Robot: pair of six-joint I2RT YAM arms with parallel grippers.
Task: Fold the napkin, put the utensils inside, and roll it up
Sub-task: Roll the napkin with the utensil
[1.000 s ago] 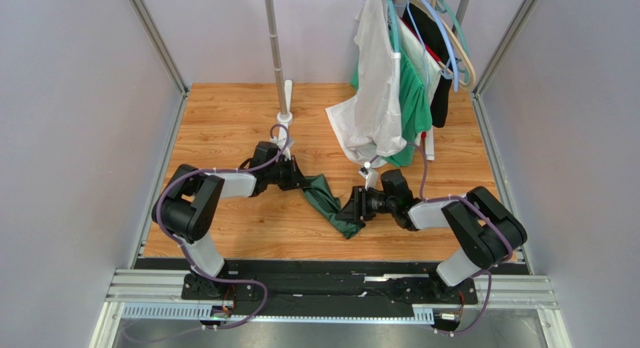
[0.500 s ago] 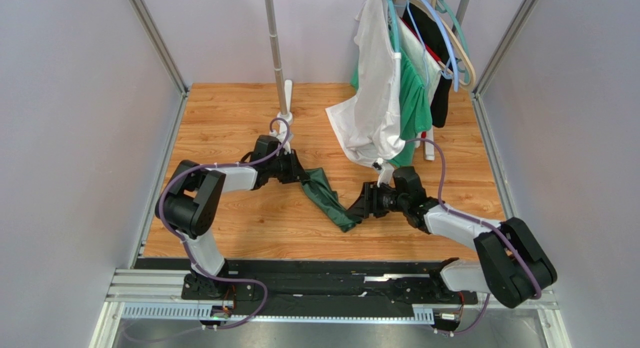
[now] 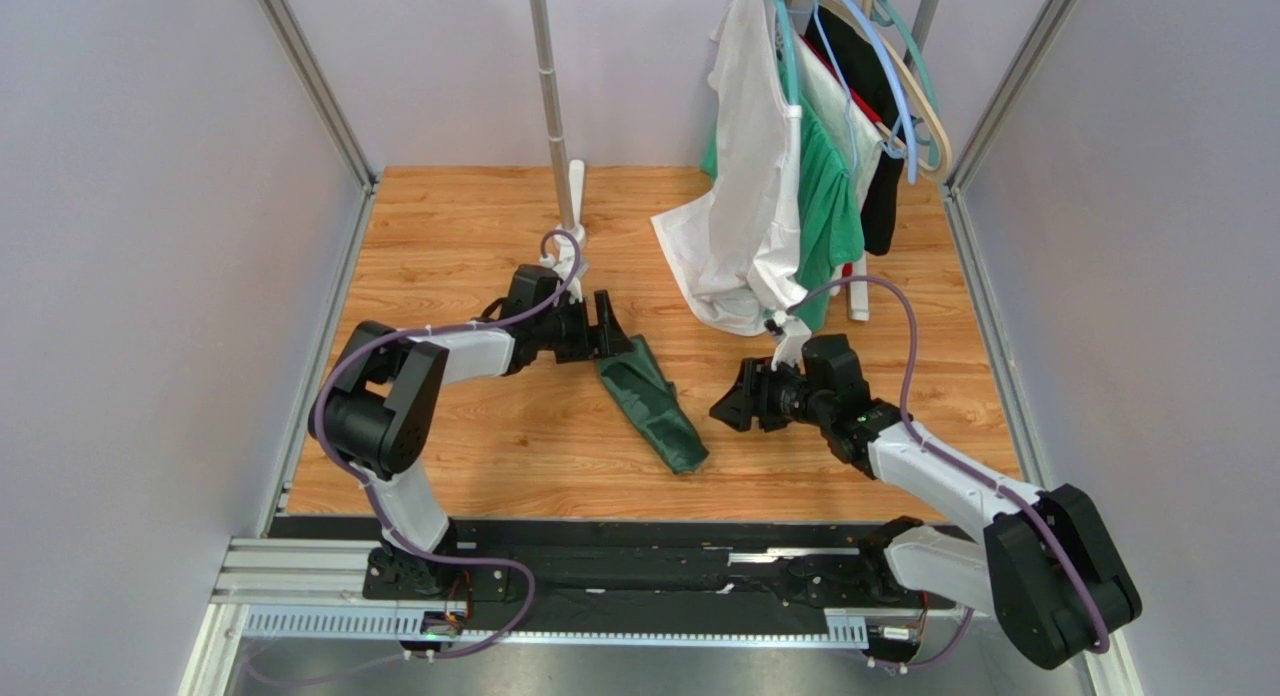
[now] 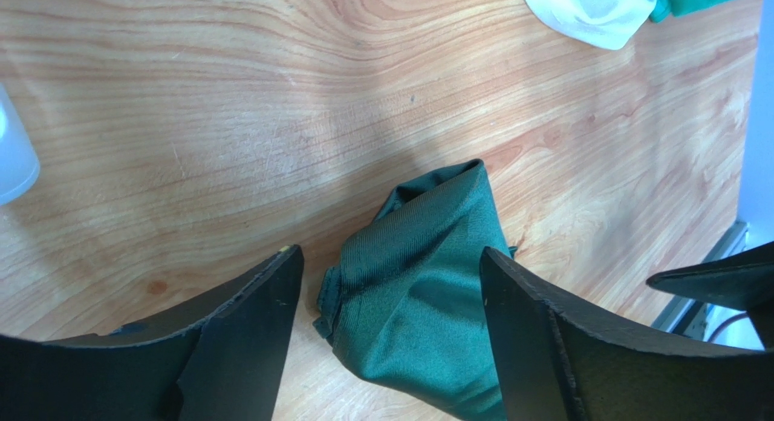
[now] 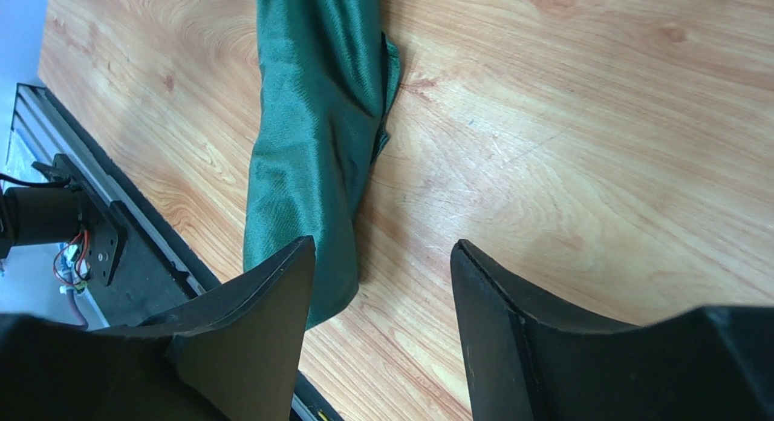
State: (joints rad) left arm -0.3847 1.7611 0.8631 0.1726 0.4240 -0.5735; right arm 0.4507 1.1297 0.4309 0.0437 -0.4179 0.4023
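Observation:
The dark green napkin (image 3: 651,404) lies rolled into a narrow bundle on the wooden table, running diagonally from upper left to lower right. My left gripper (image 3: 613,326) is open at the bundle's upper end; in the left wrist view the napkin (image 4: 427,294) sits between the spread fingers (image 4: 245,339) without being pinched. My right gripper (image 3: 726,404) is open, just right of the bundle and apart from it. In the right wrist view the napkin (image 5: 313,140) lies ahead and left of the fingers (image 5: 263,321). No utensils show in any view.
A metal pole on a white base (image 3: 568,224) stands behind the left gripper. White (image 3: 744,201) and brighter green (image 3: 824,201) garments hang on hangers at the back right, close above the right arm. A black rail (image 3: 661,539) borders the table's near edge.
My left gripper has opened and let go of the napkin's upper end. My right gripper has drawn back to the right, off the bundle. The napkin now lies flat and straighter.

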